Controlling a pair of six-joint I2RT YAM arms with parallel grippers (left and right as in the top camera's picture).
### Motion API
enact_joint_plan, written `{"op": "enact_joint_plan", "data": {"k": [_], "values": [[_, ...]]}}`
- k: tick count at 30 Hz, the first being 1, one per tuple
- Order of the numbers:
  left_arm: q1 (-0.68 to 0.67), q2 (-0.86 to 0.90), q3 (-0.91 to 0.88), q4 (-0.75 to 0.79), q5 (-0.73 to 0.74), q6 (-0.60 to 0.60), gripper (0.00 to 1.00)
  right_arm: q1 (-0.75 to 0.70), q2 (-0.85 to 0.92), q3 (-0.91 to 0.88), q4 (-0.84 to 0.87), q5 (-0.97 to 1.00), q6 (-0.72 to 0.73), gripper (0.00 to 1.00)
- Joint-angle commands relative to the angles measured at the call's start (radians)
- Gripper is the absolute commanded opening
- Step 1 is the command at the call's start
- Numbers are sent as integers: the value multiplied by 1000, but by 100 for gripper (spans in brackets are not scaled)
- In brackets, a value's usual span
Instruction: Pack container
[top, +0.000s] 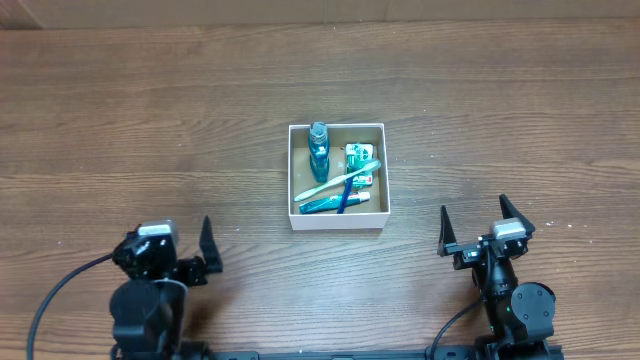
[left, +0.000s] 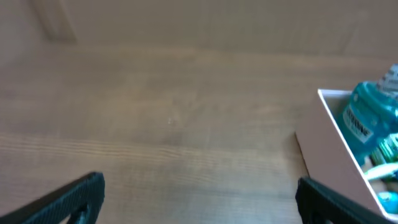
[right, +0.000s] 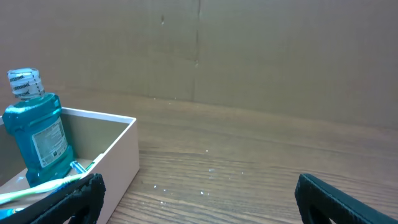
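Observation:
The container (top: 338, 217), a small square white-walled box with a brown bottom, sits mid-table. In it stand a blue mouthwash bottle (top: 318, 148), toothbrushes (top: 338, 181) and a small green-and-red packet (top: 359, 157). The box also shows at the right of the left wrist view (left: 333, 146) and at the left of the right wrist view (right: 118, 155), bottle (right: 36, 134) upright inside. My left gripper (top: 207, 250) is open and empty at the near left. My right gripper (top: 472, 226) is open and empty at the near right. Both are well short of the box.
A brown cardboard wall (right: 249, 50) stands along the far edge of the wooden table (top: 150, 120). Black cables trail from both arm bases at the near edge.

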Motion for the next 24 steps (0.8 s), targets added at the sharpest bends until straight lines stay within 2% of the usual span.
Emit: {"op": "enact_joint_plan", "data": {"k": [1,5,10,16,18,24], "values": [[17,-68,-143,216,30,77,100,-3,-11,-10,6,-6,4,100],[22,-137,-263,428,79,151,100,-3,-11,-10,6,-6,4,100],[32,-182,-367,536,116,149,100,-3,-11,-10,6,-6,4,100],[32,-181,-364,399,122,147,100,-3,-11,-10,6,-6,4,100],[32,-180,-363,403,126,115,100,-3,-11,-10,6,-6,4,100],[32,-179,-363,402,125,116,100,-3,-11,-10,6,-6,4,100]]}}
